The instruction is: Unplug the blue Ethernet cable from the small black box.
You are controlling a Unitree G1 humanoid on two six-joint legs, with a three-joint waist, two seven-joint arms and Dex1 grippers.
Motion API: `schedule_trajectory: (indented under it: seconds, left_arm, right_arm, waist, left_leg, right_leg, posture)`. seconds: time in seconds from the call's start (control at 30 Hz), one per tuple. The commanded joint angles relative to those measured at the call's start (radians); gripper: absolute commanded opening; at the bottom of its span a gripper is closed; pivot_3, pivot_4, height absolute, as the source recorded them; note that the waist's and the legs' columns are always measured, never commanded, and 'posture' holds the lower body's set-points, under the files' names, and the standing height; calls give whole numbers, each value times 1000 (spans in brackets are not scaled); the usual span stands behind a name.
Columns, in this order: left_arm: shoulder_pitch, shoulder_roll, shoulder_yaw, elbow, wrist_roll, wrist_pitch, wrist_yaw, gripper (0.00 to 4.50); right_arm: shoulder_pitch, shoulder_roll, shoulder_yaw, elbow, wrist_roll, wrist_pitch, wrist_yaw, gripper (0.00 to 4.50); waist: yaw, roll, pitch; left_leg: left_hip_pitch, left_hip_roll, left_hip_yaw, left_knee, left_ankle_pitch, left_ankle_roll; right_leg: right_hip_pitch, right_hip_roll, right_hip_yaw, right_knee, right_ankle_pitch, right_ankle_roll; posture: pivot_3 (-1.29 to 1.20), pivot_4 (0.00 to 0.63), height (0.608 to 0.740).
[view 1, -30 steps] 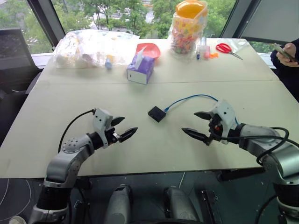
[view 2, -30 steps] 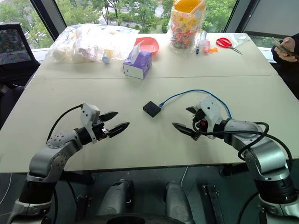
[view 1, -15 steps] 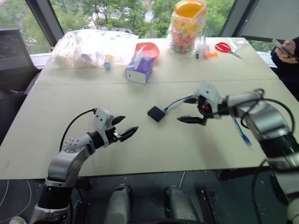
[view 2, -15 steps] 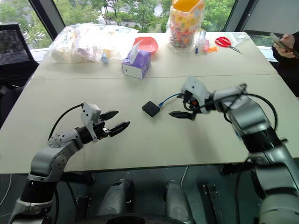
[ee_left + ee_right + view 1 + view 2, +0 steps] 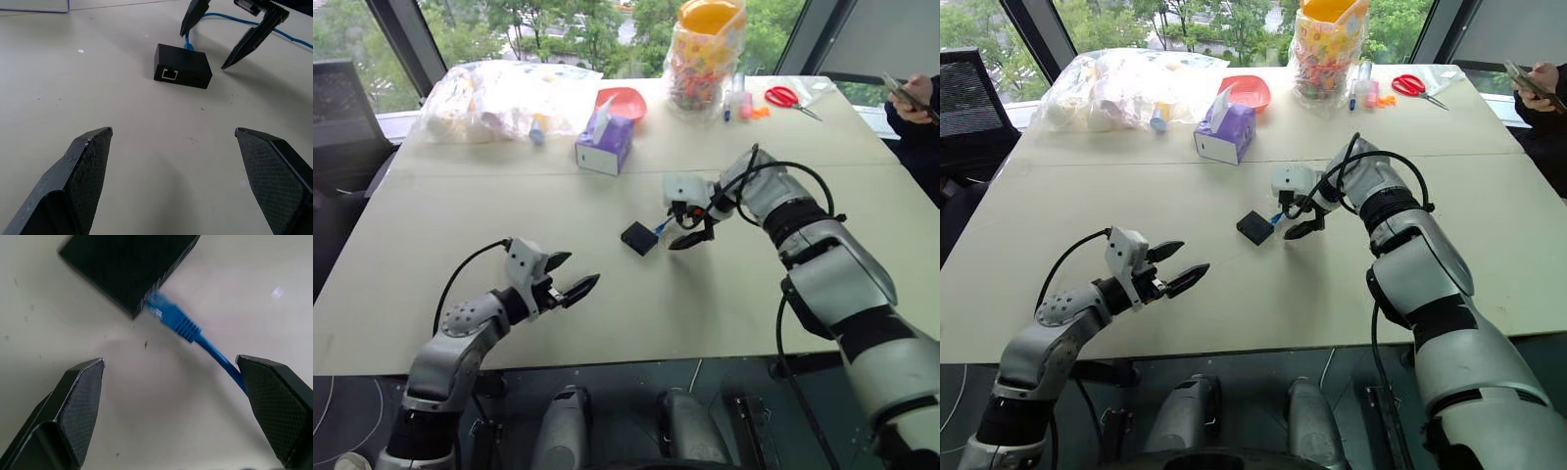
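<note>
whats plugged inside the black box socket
The blue cable's plug sits in a side of the black box. Its tip is hidden inside. Another socket is empty.

The right claw (image 5: 686, 227) swung from the right of the frame up toward its centre and tipped downward, ending spread wide over the blue Ethernet cable (image 5: 188, 328) right beside the small black box (image 5: 639, 238).
</note>
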Motion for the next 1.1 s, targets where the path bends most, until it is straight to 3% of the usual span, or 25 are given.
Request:
schedule_trajectory:
  seconds: [0.03, 0.3, 0.4, 0.63, 0.8, 0.9, 1.1]
  left_arm:
    - [9, -7, 30, -56, 2, -28, 28, 4186]
    - [56, -12, 46, -94, 5, -41, 61, 4186]
    - [62, -11, 50, -98, 3, -44, 63, 4231]
    - [52, -6, 66, -88, -10, -31, 63, 4231]
    - [10, -11, 92, -69, -53, 15, 66, 4231]
    - [-47, -1, 115, -42, -103, 65, 54, 4231]
    - [-152, 66, 96, -9, -229, 214, -70, 4231]
  right_arm:
    - [-45, 33, -23, 47, -45, -26, -20, 4500]
    - [-75, 124, -73, 90, -75, 58, 41, 4500]
    - [-73, 143, -82, 92, -91, 74, 42, 3625]
    - [-64, 170, -118, 86, -95, 107, 64, 39]
    - [-23, 117, -130, 7, -107, -14, 30, 39]
    - [126, 14, -145, -275, -91, -179, -17, 39]
    - [530, -121, -236, -926, -117, -168, -238, 39]
  waist:
    - [-2, 0, 0]
    - [-19, 0, 0]
    - [-24, 0, 0]
    - [-25, 0, 0]
    - [-24, 0, 0]
    - [-14, 0, 0]
    - [5, 0, 0]
  left_leg:
    - [0, 0, 0, 0, 0, 0]
    - [1, 1, -1, -1, 0, -1]
    - [1, 1, -1, -1, 0, -1]
    - [2, 1, -1, -1, 0, -1]
    - [1, 1, -1, -1, 0, -1]
    - [1, 0, -1, 0, 1, -1]
    - [1, 0, -1, -1, 1, -1]
  right_leg:
    - [0, 0, 0, 0, 0, 0]
    - [0, 1, 0, 2, 0, 0]
    - [0, 1, 0, 2, 0, 1]
    - [0, 1, 0, 2, 0, 0]
    - [0, 1, 0, 2, 0, 0]
    - [0, 1, 0, 2, 1, 2]
    - [-1, 1, 0, 2, 1, 5]
  posture:
    - [0, 150, 735]
    - [0, 150, 735]
    - [0, 150, 735]
    - [0, 150, 735]
    - [0, 150, 735]
    - [0, 150, 735]
    - [0, 150, 735]
